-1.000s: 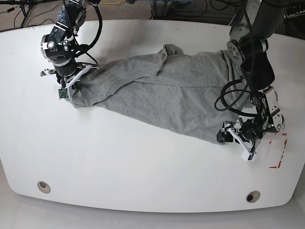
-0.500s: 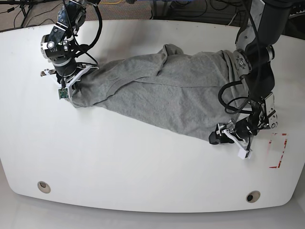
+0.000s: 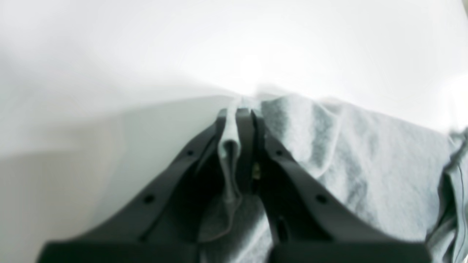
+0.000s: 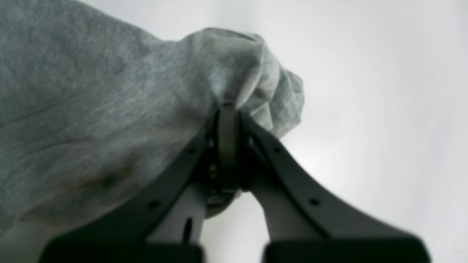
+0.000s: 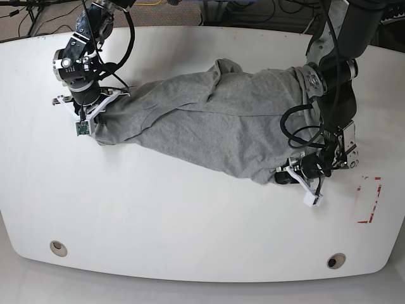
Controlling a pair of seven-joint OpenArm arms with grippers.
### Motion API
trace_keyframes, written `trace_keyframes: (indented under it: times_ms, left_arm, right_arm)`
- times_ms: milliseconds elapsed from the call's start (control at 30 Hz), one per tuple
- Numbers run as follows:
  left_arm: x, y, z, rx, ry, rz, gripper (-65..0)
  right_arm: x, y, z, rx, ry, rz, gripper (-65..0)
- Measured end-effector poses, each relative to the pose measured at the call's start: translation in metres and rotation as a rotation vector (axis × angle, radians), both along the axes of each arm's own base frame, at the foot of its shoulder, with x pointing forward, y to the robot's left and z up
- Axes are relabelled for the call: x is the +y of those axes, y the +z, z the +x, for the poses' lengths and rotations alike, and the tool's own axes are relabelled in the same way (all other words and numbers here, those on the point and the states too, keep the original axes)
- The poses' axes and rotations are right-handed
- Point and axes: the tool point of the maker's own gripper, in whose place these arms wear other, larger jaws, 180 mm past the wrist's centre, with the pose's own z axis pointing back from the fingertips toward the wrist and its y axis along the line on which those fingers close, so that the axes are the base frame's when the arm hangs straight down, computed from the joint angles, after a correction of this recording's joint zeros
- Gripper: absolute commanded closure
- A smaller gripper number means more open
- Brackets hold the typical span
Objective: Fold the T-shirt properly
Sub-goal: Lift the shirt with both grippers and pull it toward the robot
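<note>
Honestly, both pinches look thin enough to slip

So the T-shirt (image 5: 202,123) is stretched out between the grippers across the middle of the white table (image 5: 158,215), mostly smooth with a part folded over. The left gripper (image 3: 237,115) is clenched on just a narrow fold of the fabric edge, with the rest of the cloth slumped beside its fingers. The right gripper (image 4: 228,106) is clamped on a wadded lump at the opposite end. My worry: if the arms pull apart to spread it, that skinny fold on the left could slide right out of the jaws. The right one might be holding several layers at once, so the shirt could come up twisted instead of opening out. And if either end drags on the table, I'd guess more creases, not fewer.
</note>
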Motion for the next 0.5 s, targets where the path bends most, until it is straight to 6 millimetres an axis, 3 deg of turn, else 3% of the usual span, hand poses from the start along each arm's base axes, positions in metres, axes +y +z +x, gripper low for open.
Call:
trace_keyframes:
  times_ms: [200, 500]
  left_arm:
    - [0.006, 0.001, -0.001, 0.0, -0.001, 0.011, 0.0]
    - [0.049, 0.018, -0.006, -0.011, -0.001, 0.186, 0.0]
  right_arm:
    - [0.001, 0.005, 0.006, -0.018, 0.004, 0.001, -0.2]
    - [0.001, 0.023, 0.029, -0.081, 0.008, -0.002, -0.2]
